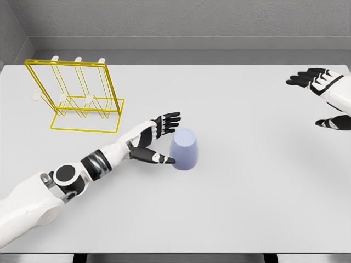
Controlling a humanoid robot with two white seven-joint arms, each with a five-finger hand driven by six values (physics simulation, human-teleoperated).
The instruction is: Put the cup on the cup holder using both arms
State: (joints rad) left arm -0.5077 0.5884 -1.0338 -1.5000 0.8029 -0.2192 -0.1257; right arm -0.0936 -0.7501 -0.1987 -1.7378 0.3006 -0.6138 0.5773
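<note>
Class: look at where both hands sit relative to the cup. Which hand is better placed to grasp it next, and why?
Left. The left hand is open right beside the cup, thumb reaching its base. The right hand hovers open far off at the table's right edge. The cup holder stands on the left too.

cup (pixel 184 149): pale lavender-blue | cup holder (pixel 77 96): yellow wire, white pegs | table (pixel 247 192): light grey | fingers (pixel 167 121): black

I'm working in a bare simulated test room, not a lived-in home or kitchen. What tells me so: a plain white table (pixel 247 208) fills my view, flat grey walls (pixel 181 19) close in right behind it, and everything has a smooth rendered look. Only a cup and a yellow wire rack (pixel 82 98) hint at kitchenware.
</note>
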